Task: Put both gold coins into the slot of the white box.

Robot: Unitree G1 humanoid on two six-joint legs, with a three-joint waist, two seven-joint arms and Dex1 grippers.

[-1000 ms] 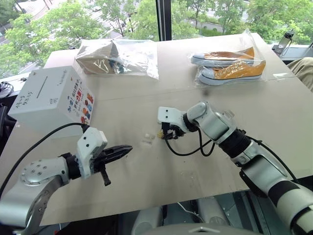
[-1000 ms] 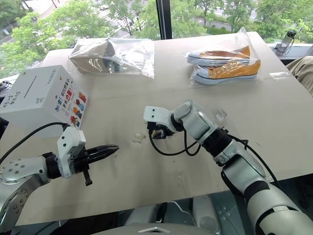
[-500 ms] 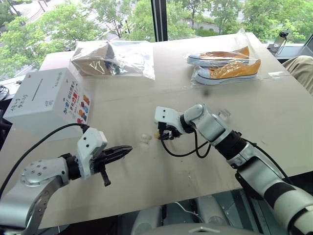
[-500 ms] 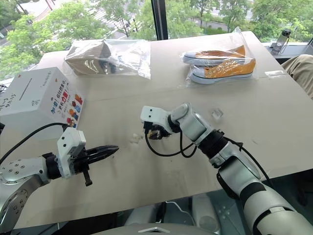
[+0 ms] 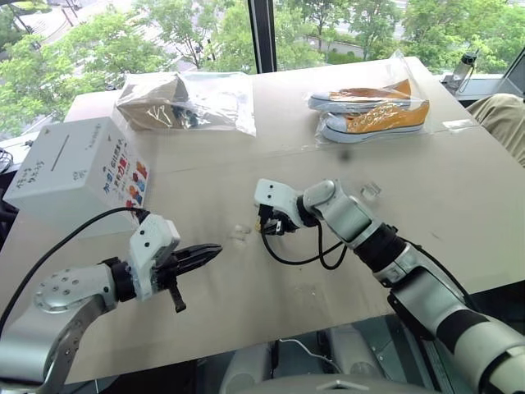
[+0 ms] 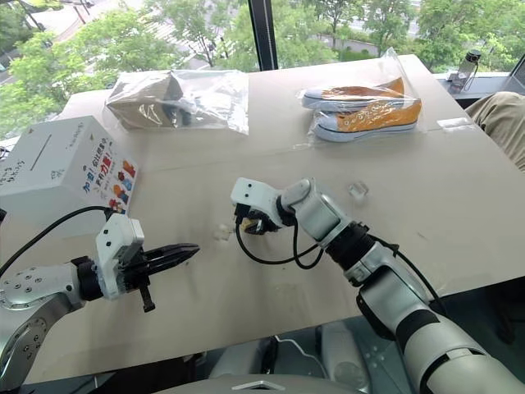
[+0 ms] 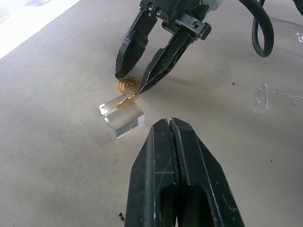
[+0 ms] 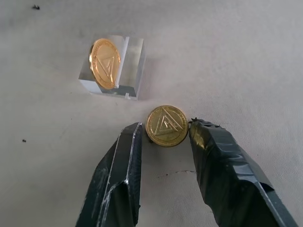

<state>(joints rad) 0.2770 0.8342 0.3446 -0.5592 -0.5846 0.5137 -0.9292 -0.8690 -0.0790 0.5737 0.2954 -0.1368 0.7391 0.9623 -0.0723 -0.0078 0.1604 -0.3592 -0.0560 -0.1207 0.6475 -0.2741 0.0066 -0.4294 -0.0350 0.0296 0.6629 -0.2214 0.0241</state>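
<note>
Honestly, tiny slick coin [image 8: 166, 125] lying flat mid-frame, between the right gripper [image 8: 163, 135]'s spread fingers — pinch its rim. Other coin [image 8: 104, 63] leans on the clear case [image 8: 124, 71]; left gripper [image 7: 171, 124] is pressed closed.

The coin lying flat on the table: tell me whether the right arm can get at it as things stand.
Probably yes. The right gripper has its jaws open on either side of the flat coin, with nothing else between them. The clear case bearing the other coin sits apart, beyond it.

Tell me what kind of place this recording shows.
Probably an upper-floor lab or office set up for demos: a plain table by a big window over treetops, with bagged sneakers and a white box as props.
</note>
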